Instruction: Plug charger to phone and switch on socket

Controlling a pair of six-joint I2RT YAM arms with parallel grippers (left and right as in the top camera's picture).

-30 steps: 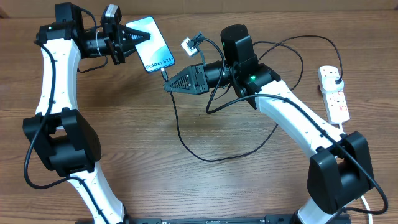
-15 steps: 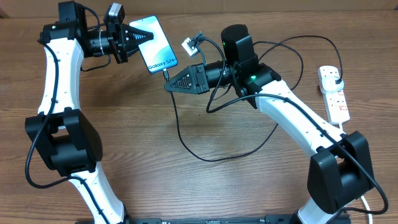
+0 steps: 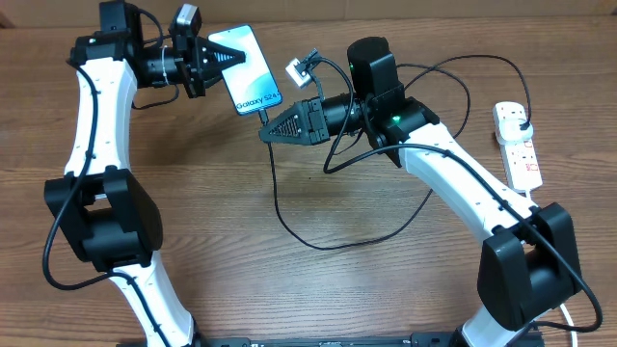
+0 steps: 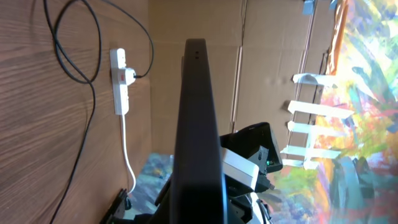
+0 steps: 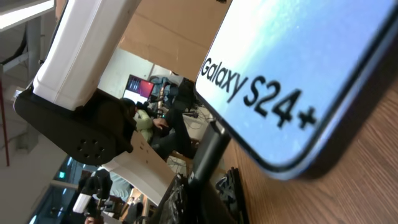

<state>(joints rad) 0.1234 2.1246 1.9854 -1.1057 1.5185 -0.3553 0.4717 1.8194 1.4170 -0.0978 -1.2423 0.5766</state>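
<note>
My left gripper (image 3: 214,60) is shut on the top end of the phone (image 3: 249,69) and holds it above the table at the back left, blue screen up. The phone shows edge-on in the left wrist view (image 4: 198,118), and its "Galaxy S24+" screen fills the upper right of the right wrist view (image 5: 298,62). My right gripper (image 3: 267,132) is shut on the charger (image 5: 208,158) near its connector tip, which meets the phone's lower edge; I cannot tell if it is seated. The black cable (image 3: 318,241) loops over the table to a plug in the white socket (image 3: 519,145) at the right edge.
The socket also shows in the left wrist view (image 4: 119,81), with its thick white cord (image 4: 126,155) trailing off the table. The black cable arcs behind my right arm near the back edge (image 3: 463,66). A cardboard wall runs along the back.
My left gripper has carried the phone a little to the right, toward my right gripper. My right gripper has shifted slightly right with the cable.
</note>
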